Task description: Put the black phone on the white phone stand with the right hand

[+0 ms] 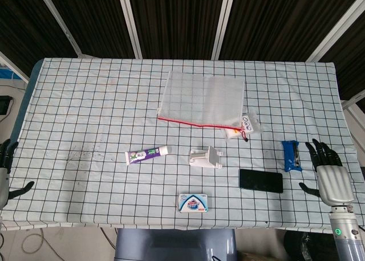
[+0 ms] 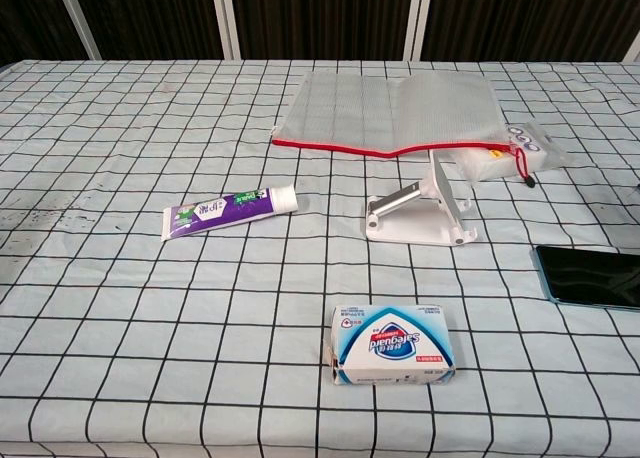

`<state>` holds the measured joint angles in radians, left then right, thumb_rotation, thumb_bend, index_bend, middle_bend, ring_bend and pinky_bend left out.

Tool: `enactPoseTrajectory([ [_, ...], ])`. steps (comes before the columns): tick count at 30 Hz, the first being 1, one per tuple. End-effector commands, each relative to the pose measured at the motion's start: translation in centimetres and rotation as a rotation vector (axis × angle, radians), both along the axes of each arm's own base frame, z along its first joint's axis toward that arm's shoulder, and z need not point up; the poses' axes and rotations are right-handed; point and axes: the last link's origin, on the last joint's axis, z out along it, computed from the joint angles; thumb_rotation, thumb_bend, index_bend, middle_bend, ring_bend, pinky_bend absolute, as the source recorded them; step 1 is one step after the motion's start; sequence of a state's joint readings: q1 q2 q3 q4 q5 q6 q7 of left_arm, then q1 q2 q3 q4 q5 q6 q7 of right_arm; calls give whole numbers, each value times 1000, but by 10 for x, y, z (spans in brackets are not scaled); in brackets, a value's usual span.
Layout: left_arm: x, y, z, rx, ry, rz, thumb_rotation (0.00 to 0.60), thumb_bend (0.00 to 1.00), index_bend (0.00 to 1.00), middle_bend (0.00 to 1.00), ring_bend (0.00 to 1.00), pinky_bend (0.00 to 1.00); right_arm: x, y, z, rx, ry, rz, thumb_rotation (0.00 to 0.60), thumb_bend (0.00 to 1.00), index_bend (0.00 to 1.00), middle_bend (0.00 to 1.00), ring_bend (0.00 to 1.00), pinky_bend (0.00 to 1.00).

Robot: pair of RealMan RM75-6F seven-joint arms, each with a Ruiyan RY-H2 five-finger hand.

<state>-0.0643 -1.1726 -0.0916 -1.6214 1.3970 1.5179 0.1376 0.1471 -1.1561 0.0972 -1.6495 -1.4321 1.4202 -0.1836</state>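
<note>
In the head view, the flat black slab phone [image 1: 260, 180] is seen lying face up on the checked tablecloth [image 1: 85, 113], near the front edge, right of the small white plastic phone stand [image 1: 206, 158] and apart from it. The right hand [image 1: 328, 178] is moving just right of the phone, fingers spread, nothing held, no contact made. A blue wrapped snack bar [image 1: 291, 155] sits between that hand and the phone's far corner, so it could get bumped. The left hand [image 1: 4, 172] is only half in frame at the left table edge; it looks spread and empty.

In the chest view, only the phone's [image 2: 590, 276] left part is shown at the right edge, glossy and lying flat. The stand [image 2: 422, 215] is seen upright with a tilted back rest.

Handling guess: the phone is probably rigid, fairly light, slick glass, and sits low on cloth, so it's best pinched across the long edges, not the face.
</note>
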Motion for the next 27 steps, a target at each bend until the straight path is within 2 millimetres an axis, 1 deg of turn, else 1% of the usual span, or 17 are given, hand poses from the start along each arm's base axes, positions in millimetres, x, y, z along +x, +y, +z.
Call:
enactPoseTrajectory([
  [1,0,1,0,-1,-2,-3,600,0,0,0,0,0,10,2,-8,43,3,2,600,0,0,0,0,141],
  [4,0,2,0,-7,-2,-7,600,0,0,0,0,0,17,2,-18,86,6,-9,600,21,0,14,8,150],
  [7,0,3,-1,-10,-3,-6,600,0,0,0,0,0,21,1,-25,111,12,-11,600,47,0,65,53,164],
  [9,0,4,-1,-12,-7,-6,600,0,0,0,0,0,24,0,-36,145,15,-18,600,61,11,96,86,172],
  [11,-1,4,-1,-13,-10,-7,600,0,0,0,0,0,27,-3,-46,168,14,-24,600,78,64,142,132,181],
  [15,0,5,0,-15,-16,-10,600,0,0,0,0,0,31,-11,-67,202,24,-28,600,100,178,215,193,181],
  [17,0,4,0,-15,-19,-11,600,0,0,0,0,0,32,-14,-75,214,24,-36,600,103,202,241,214,181],
  [22,0,5,0,-17,-26,-9,600,0,0,0,0,0,31,-22,-95,241,27,-77,600,104,231,270,233,181],
  [27,-1,5,1,-19,-30,-8,600,0,0,0,0,0,30,-28,-102,234,29,-106,600,113,254,289,250,181],
])
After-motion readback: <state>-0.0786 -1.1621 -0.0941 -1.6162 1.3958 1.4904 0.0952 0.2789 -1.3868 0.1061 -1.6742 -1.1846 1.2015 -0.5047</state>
